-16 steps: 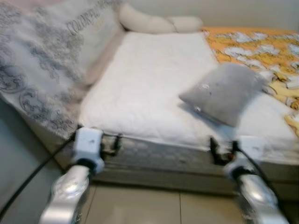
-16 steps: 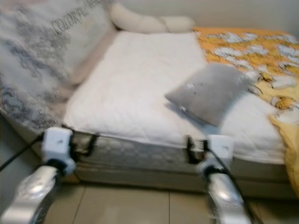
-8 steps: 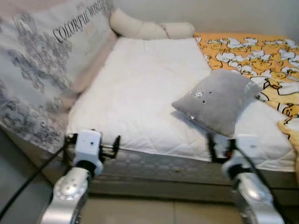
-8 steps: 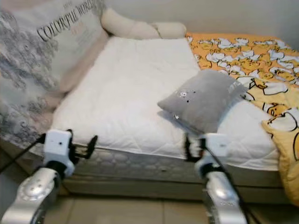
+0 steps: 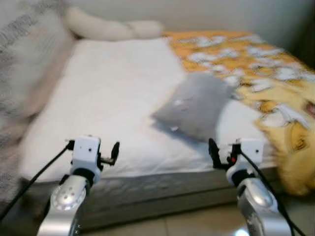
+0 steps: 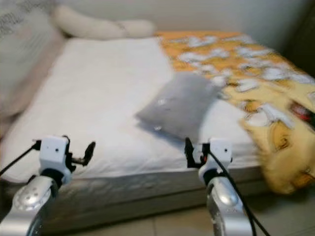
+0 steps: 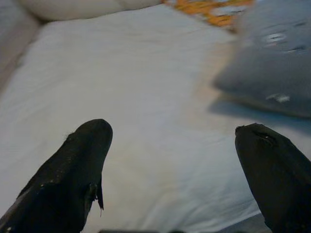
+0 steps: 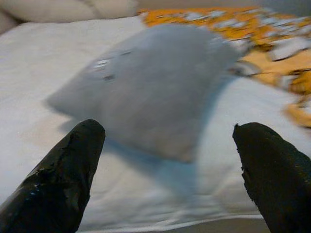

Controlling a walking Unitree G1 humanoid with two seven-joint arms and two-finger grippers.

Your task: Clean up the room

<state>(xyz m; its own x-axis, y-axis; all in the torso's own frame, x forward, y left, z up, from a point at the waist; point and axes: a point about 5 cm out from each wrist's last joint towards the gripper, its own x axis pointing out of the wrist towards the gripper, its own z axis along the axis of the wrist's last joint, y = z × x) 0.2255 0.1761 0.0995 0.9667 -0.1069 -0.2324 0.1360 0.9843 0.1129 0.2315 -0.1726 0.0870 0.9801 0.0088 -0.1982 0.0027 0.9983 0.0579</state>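
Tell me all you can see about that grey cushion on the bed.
The grey cushion is a soft, squarish fabric pillow with small pale marks on its face, too blurred to read. It lies flat, turned cornerwise, on the white mattress, its far corner against the orange patterned blanket. Nothing grips it.

1. Both silver arms were raised in front of the body, reaching forward side by side and well apart from each other.
2. The left gripper (image 5: 106,153) sat at the end of a white wrist block, its black fingers (image 7: 77,174) spread wide with nothing between them.
3. The right gripper (image 5: 221,153) was held level with the left, its fingers (image 8: 63,179) likewise spread wide and holding nothing.
4. A black cable trailed back from each wrist along its forearm.
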